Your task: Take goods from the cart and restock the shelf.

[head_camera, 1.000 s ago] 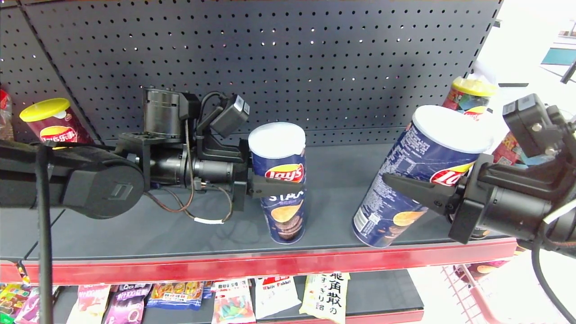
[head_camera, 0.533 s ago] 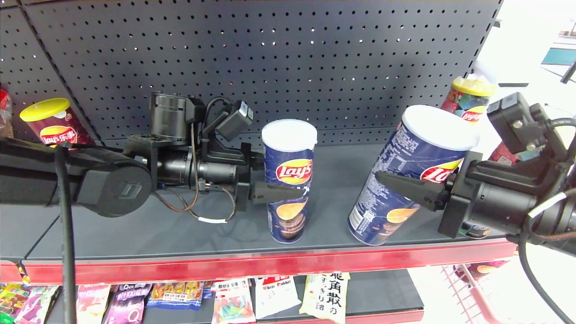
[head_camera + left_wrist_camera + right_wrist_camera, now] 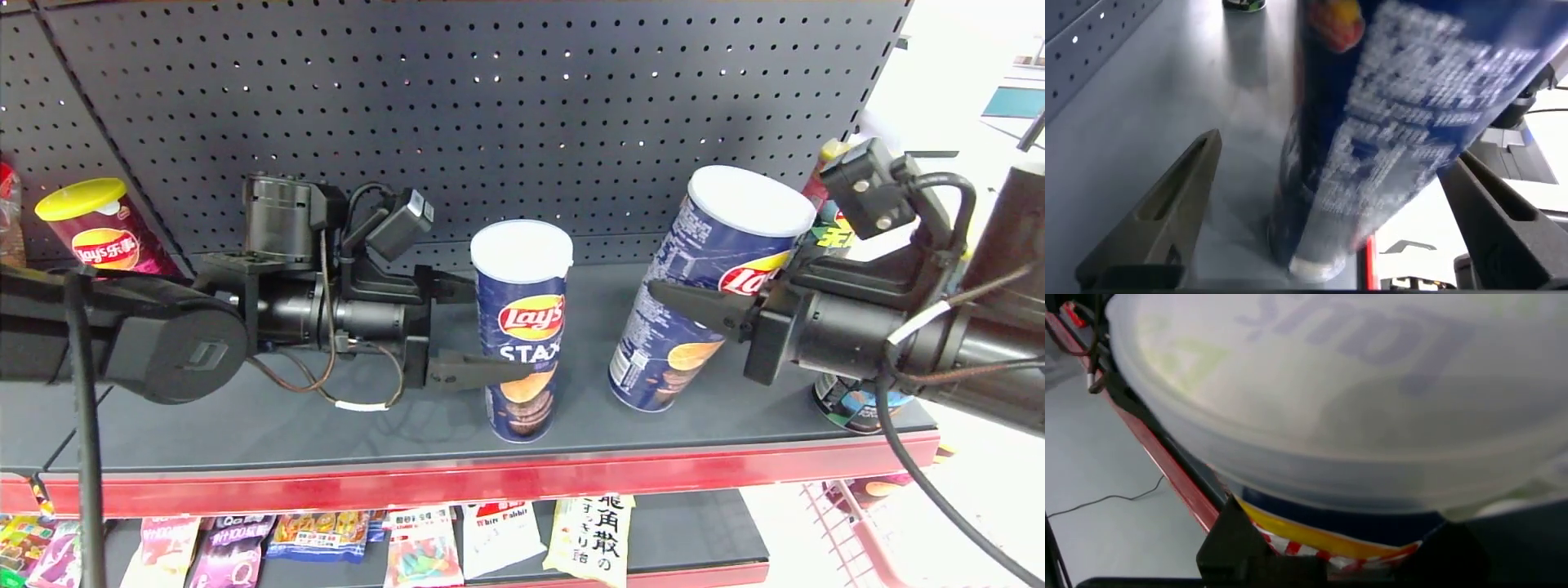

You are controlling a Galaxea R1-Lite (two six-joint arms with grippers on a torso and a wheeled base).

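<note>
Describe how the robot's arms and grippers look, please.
Both are matte black with thick cylindrical links. The left arm trails thin wires with a white tag; the right arm has a thicker black looping cable. A boxy black camera sits on each wrist. The left gripper and right gripper have long, tapered wedge fingers.

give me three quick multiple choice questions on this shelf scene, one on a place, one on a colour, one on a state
1. Where is the middle blue can? A in a cart B upright on the grey shelf C on the floor
2. Lid colour of the far-left red can? A white B blue C yellow
3. The left hand is: A open B shut on a bag C shut on a lid
1 B: its base sits on the shelf. 2 C: its top is yellow. 3 A: its fingers stand apart either side of the can.
</note>
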